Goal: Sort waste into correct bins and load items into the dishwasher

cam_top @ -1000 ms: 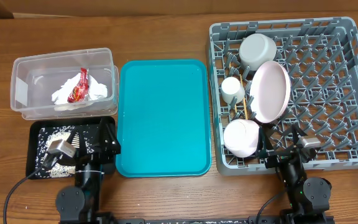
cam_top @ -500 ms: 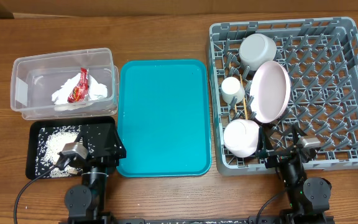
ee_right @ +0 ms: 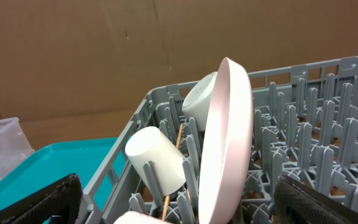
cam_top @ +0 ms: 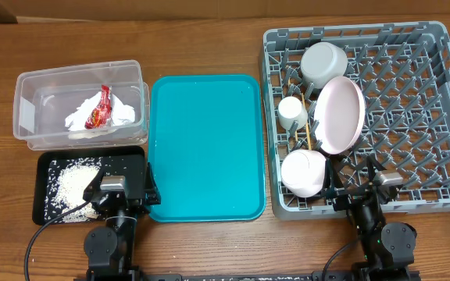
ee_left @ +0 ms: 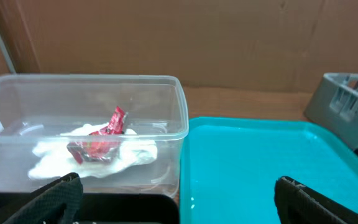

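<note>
**Rack loaded, waste binned**

The grey dish rack [cam_top: 444, 33] holds its load along its left side. A pale pink plate [cam_top: 341, 115] stands on edge between the pegs. One grey-white bowl [cam_top: 323, 63] sits near the rack's far left corner, and a second bowl [cam_top: 304, 172] sits at its near left corner. Between them a small cream cup [cam_top: 292, 112] lies tipped over, with thin wooden chopsticks [cam_top: 308, 134] beside it.

Well left of the rack, the clear tub [cam_top: 28, 117] holds a crumpled white napkin [cam_top: 123, 115] with a red wrapper [cam_top: 100, 108] on top. In front of the tub, the shallow black tray [cam_top: 44, 162] carries scattered white crumbs [cam_top: 73, 181].
</note>
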You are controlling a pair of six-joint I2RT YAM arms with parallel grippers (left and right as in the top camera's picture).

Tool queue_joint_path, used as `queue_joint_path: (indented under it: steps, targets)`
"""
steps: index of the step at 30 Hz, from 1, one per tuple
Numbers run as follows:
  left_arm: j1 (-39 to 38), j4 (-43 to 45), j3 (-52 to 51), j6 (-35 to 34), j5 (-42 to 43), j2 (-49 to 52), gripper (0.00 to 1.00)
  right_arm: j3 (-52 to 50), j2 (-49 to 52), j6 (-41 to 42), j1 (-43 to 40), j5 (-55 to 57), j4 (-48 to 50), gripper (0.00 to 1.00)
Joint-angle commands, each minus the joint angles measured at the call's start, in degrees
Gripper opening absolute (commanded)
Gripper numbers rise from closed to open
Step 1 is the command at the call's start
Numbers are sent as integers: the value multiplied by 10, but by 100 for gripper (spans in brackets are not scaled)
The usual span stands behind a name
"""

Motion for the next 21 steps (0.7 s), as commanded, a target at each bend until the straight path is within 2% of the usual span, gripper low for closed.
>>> queue_joint_path:
  steps: [1,21]
  targets:
    - [-3,-1,-3,45,-8,-7,100,-6,-7,-2,-3,-1,3,100]
    - [-3,-1,-3,44,-3,-6,100,-6,-7,-2,-3,-1,3,100]
